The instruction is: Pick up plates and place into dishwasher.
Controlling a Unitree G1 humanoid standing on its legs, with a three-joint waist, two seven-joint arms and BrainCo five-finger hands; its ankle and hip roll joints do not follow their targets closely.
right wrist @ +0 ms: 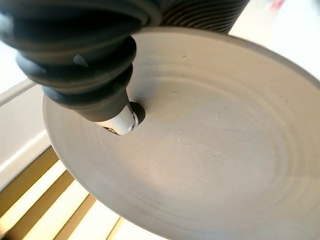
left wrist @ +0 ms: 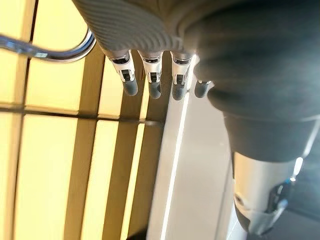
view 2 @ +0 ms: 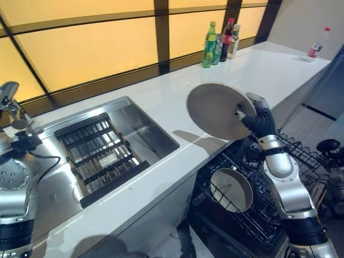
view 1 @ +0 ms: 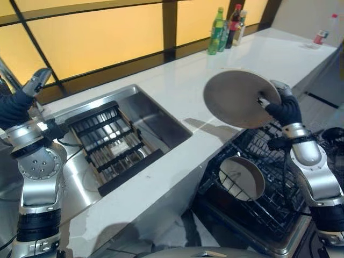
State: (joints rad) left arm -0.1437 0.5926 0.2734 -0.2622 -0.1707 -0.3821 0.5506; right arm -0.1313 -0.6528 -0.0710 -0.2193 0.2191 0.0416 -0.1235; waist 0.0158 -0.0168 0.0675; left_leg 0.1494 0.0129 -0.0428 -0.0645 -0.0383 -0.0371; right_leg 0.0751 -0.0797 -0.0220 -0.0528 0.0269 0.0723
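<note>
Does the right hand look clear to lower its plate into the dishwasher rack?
Probably yes: the right hand holds the plate above the open rack, where another plate stands with free slots beside it.

Two plates (view 1: 241, 98) (view 1: 242, 178); four bottles (view 1: 226, 29) together; one small bottle (view 1: 321, 36) apart.

You see a white countertop (view 1: 177, 86) with a steel sink (view 1: 145, 115) below amber window panels (view 1: 91, 37); bottles (view 1: 226, 27) stand at the back.
</note>
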